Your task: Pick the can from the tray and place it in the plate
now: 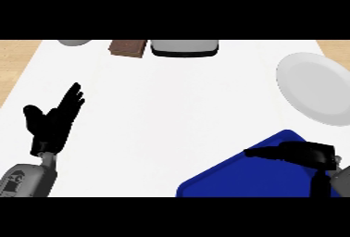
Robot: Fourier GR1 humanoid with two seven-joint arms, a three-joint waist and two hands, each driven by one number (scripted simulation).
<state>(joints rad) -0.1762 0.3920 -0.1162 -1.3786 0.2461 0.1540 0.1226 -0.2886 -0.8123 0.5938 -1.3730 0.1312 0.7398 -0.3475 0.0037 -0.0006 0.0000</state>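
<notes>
While the left robot hand (53,121) rests spread, the right robot hand (308,154) curls over the tray (239,178); grasp unclear.

A: What does the tabletop (171,106) look like?

B: Smooth, matt white, with a pale wood-grain surface showing at its left and right edges.

A: And the tray (239,178)?

B: Deep blue, smooth, plastic-looking, with hardly any shine.

A: The plate (315,88)?

B: Light grey, smooth, evenly matt, like unglazed ceramic or plastic.

A: The left hand (53,121) and right hand (308,153)?

B: Both flat black, no gloss. The forearms below them look like dull grey metal.

A: The things at the far edge?

B: A brown block (128,47), rough-looking and matt, beside a grey box (184,47) with a black rim.
</notes>
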